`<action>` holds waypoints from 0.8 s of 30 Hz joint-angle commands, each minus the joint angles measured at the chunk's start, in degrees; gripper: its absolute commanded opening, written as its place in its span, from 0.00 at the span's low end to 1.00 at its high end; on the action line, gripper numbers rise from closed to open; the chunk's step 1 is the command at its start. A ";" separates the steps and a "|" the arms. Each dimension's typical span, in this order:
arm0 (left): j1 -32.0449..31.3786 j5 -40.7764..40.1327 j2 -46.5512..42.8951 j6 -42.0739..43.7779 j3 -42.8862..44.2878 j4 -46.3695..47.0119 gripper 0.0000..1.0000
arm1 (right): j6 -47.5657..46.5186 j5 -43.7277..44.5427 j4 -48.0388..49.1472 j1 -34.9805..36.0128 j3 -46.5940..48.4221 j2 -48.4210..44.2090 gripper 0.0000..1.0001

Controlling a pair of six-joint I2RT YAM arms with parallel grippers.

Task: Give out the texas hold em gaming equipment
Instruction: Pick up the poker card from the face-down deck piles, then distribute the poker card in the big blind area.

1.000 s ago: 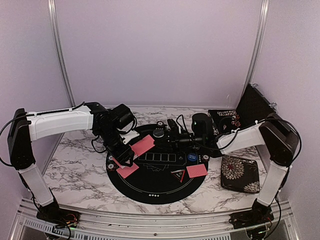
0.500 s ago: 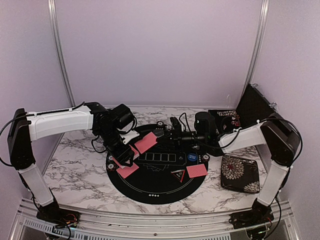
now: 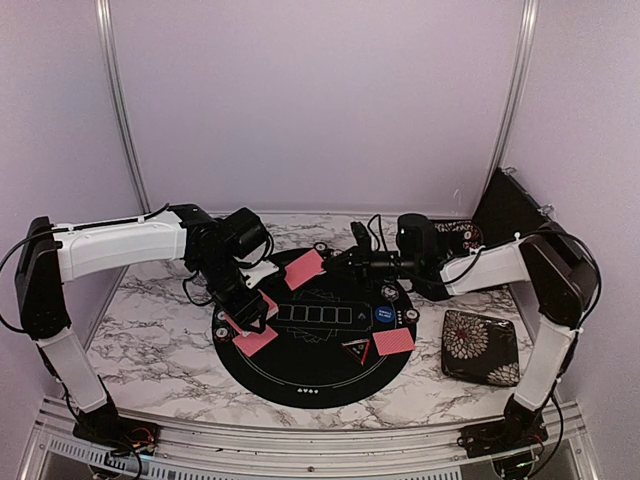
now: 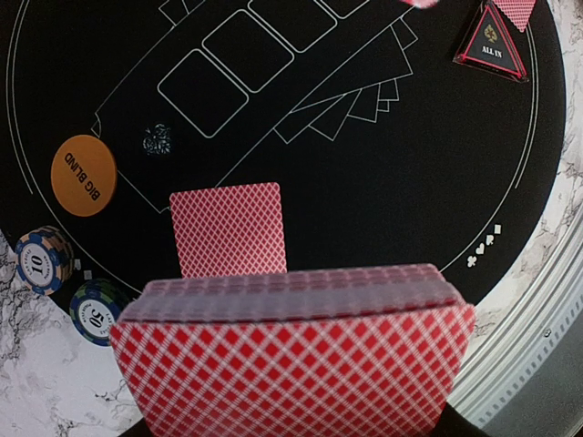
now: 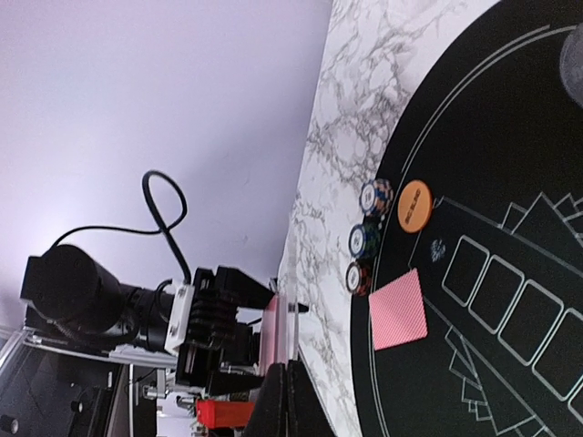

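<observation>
My left gripper is shut on a deck of pink-red-backed cards held above the left side of the round black mat. My right gripper is shut on a single card, held flat above the mat's far part; in the right wrist view this card shows nearly edge-on beyond the fingers. One card lies on the mat's left, another on its right. An orange button, chip stacks, a blue button and a triangle marker rest on the mat.
A floral-patterned black case lies right of the mat, and an open black case stands at the back right. More chips sit at the mat's far rim. Metal rails run along the table's near edge.
The right gripper has drawn the single card away from the deck, toward the far side of the mat and to the right. The left arm has stayed still.
</observation>
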 commanded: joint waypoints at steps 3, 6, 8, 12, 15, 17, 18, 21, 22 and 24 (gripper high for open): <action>0.43 0.40 -0.73 -0.01 0.07 -0.66 0.55 | -6.49 1.24 -6.13 -1.63 9.47 7.90 0.00; 0.56 0.44 -0.82 0.05 0.05 -0.74 0.55 | -8.83 1.76 -9.67 -2.01 15.64 12.73 0.00; 0.69 0.47 -0.89 0.12 0.07 -0.66 0.55 | -11.06 2.79 -13.17 -2.47 21.22 15.82 0.00; 0.98 0.52 -0.86 0.26 0.04 -0.67 0.55 | -13.44 4.70 -19.18 -3.10 30.69 22.54 0.00; 1.12 0.49 -1.06 0.27 -0.05 -0.66 0.55 | -14.29 6.11 -22.73 -3.13 37.06 27.31 0.00; 1.27 0.54 -1.19 0.34 -0.05 -0.66 0.55 | -14.03 6.90 -23.77 -3.13 40.17 30.21 0.00; 1.27 0.58 -1.19 0.34 -0.05 -0.66 0.55 | -13.77 7.15 -24.18 -3.13 41.68 31.42 0.00; 1.39 0.81 -1.02 0.42 -0.16 -0.66 0.55 | -13.28 7.83 -25.73 -3.14 45.71 35.02 0.00; 1.38 0.87 -1.05 0.45 -0.22 -0.66 0.55 | -13.23 8.10 -26.19 -3.13 46.82 36.00 0.00; 1.39 1.06 -0.96 0.50 -0.23 -0.58 0.55 | -12.93 8.90 -26.69 -3.15 48.64 37.41 0.00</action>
